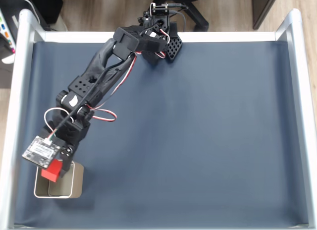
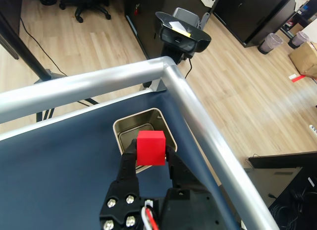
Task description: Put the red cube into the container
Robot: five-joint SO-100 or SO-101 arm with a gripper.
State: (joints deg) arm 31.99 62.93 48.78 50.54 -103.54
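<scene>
Dark blue cloth covers the table (image 1: 198,141), which has a silver metal frame (image 2: 208,126) around it and a wooden floor beyond. The container (image 1: 74,183) stands in the lower left corner of the fixed view, near the frame. The gripper (image 2: 150,151) hangs over it, and the jaws are closed on the red cube (image 2: 150,147) — one finger on each side face, the cube near the fingertips.

In the wrist view the cube appears over the near part of the container's opening (image 2: 141,128), not over the middle; in the fixed view it covers the left part of the tin. How high the cube hangs above the rim I cannot tell.

The risk, in my judgement, is the release. If the jaws open here, the cube may strike the rim and bounce out onto the cloth — or lean on the wall. A descending finger could also push the light tin aside.
</scene>
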